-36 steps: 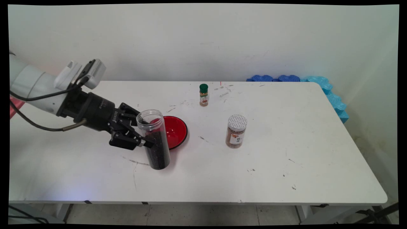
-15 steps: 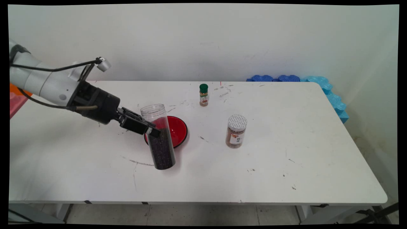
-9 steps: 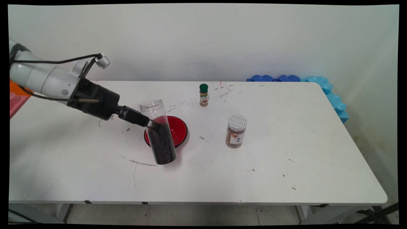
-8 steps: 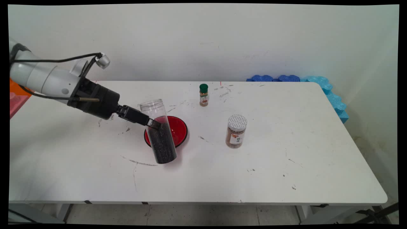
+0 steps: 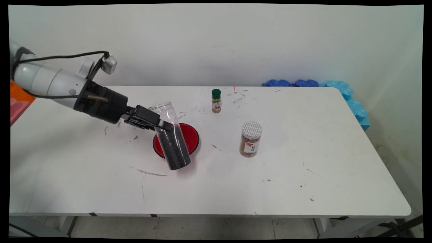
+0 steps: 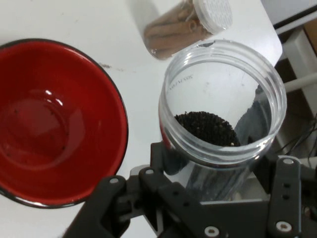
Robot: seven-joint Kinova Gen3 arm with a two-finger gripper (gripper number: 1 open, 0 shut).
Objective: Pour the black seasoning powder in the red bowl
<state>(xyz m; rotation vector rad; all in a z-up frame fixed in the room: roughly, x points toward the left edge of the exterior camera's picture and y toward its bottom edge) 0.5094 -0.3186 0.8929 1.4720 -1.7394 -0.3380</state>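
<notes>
My gripper (image 5: 164,126) is shut on a clear open-topped jar (image 5: 172,141) that is roughly half full of small dark grains (image 6: 205,126). The jar hangs tilted in the main view, its open mouth leaning up and left, its base low over the table in front of a red bowl (image 5: 191,135). In the hand view the gripper (image 6: 218,173) clasps the jar (image 6: 223,89) just below its rim. The red bowl (image 6: 49,124) lies beside it to the left and looks nearly empty.
A lidded jar of brown sticks (image 5: 250,139) stands right of the bowl, also seen in the hand view as the lidded jar (image 6: 173,34). A small green-capped bottle (image 5: 216,100) stands farther back. Blue foam (image 5: 341,91) lines the table's far right corner.
The wrist has rolled and the gripper has moved a little sideways with the jar. The jar went from upright on the table to tilted, its base shifted up and right.
</notes>
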